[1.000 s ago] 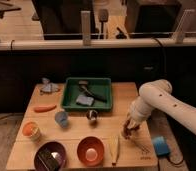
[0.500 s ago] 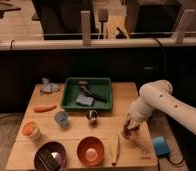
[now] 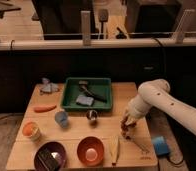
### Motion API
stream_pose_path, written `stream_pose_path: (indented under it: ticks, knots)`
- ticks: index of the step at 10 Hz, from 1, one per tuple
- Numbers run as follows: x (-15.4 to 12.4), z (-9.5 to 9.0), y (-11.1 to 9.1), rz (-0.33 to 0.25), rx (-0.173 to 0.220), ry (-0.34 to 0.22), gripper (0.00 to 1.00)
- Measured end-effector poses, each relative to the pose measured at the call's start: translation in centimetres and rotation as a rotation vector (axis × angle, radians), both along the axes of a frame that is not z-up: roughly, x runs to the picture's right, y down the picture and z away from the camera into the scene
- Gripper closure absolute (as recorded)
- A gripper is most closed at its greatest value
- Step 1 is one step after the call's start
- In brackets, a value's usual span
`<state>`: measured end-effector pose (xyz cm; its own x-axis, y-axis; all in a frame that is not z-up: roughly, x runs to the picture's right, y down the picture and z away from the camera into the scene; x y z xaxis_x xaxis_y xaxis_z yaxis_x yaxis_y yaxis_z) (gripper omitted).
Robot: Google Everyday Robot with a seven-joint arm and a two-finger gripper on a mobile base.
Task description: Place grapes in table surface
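The pincer [image 3: 126,125] hangs low at about four o'clock on the surface [image 3: 106,125], the grapes [image 3: 126,133] just beneath it and seemingly touching the wood — whether it grips them cannot be told — so release and withdrawal likely remain.
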<state>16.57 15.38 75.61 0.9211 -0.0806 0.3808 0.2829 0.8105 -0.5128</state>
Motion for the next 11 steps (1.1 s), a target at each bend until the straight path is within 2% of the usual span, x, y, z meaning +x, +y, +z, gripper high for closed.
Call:
stream_pose_path:
  ticks: [5,7,8,9,11]
  knots:
    - [0.1,2.8,-0.3,0.017,0.016,0.008,0.98]
    - [-0.1,4.7,-0.6,0.015,0.020,0.046,0.98]
    - [0.2,5.4,-0.6,0.040,0.009,0.084,0.97]
    - [0.8,6.1,-0.6,0.096,-0.008,0.132,0.90]
    - [1.4,6.6,-0.7,0.136,-0.016,0.159,0.72]
